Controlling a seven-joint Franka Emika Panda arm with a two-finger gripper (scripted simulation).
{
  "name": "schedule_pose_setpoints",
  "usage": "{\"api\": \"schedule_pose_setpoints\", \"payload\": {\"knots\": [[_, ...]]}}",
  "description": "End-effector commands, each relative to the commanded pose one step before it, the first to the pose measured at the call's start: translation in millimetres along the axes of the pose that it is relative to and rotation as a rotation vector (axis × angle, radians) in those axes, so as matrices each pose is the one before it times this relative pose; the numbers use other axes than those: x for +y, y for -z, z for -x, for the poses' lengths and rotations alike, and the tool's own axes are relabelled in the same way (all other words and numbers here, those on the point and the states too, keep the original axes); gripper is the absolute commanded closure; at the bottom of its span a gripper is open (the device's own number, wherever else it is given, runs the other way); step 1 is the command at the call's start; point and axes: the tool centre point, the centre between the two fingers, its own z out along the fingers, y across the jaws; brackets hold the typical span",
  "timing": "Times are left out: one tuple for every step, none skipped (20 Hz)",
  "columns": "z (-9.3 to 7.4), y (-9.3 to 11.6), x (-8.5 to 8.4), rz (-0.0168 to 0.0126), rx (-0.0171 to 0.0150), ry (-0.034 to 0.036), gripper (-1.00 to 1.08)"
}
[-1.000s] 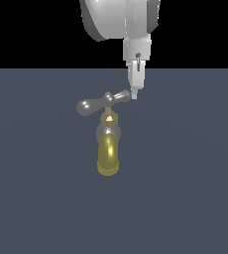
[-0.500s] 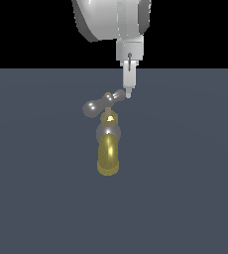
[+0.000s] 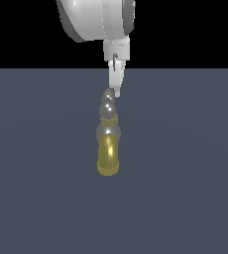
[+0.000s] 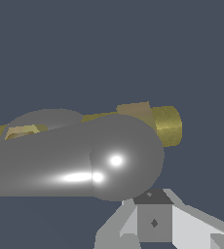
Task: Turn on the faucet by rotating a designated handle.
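Silver handle [image 3: 107, 106] foreshortened end-on, brass faucet [image 3: 108, 155] partly hidden, gripper [image 3: 117, 92] touching knob, finger spread indiscernible.

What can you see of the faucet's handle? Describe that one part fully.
The handle is a shiny silver-grey crossbar atop the brass faucet. In the exterior view it points nearly along the line of sight, its rounded knobs stacked. The pincer sits against its far knob, which fills the wrist view.
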Motion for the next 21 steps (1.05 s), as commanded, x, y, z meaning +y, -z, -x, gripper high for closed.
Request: {"api": "schedule_pose_setpoints", "payload": {"knots": [[-13.88, 0.31, -6.01, -0.00212, 0.0046, 0.0112, 1.08], [-5.09, 0.14, -2.54, -0.00018, 0.00116, 0.0031, 1.08], [-5.16, 0.14, -2.57, -0.00018, 0.00119, 0.00316, 1.08], [-5.19, 0.14, -2.59, -0.00018, 0.00119, 0.00316, 1.08], [-5.26, 0.14, -2.61, -0.00019, 0.00121, 0.00323, 1.08], [-5.3, 0.15, -2.64, -0.00019, 0.00121, 0.00323, 1.08], [-5.37, 0.15, -2.66, -0.00019, 0.00124, 0.00329, 1.08], [-5.44, 0.15, -2.69, -0.00019, 0.00126, 0.00335, 1.08], [-5.44, 0.15, -2.71, -0.00019, 0.00124, 0.00329, 1.08], [-5.51, 0.15, -2.74, -0.00019, 0.00126, 0.00335, 1.08], [-5.59, 0.16, -2.77, -0.00019, 0.00129, 0.00341, 1.08], [-5.63, 0.16, -2.79, -0.00019, 0.00129, 0.00341, 1.08], [-5.7, 0.16, -2.82, -0.0002, 0.00131, 0.00347, 1.08], [-5.77, 0.16, -2.85, -0.0002, 0.00134, 0.00353, 1.08], [-5.82, 0.17, -2.87, -0.0002, 0.00134, 0.00353, 1.08], [-5.89, 0.17, -2.9, -0.0002, 0.00136, 0.00359, 1.08], [-5.94, 0.17, -2.92, -0.0002, 0.00137, 0.00359, 1.08], [-6.02, 0.18, -2.95, -0.0002, 0.00139, 0.00364, 1.08], [-6.08, 0.18, -2.98, -0.0002, 0.0014, 0.00364, 1.08], [-6.2, 0.18, -3.01, -0.00021, 0.00145, 0.00375, 1.08], [0.0, 0.0, 0.0, 0.0, 0.0, 0.0, 1.08]]}}
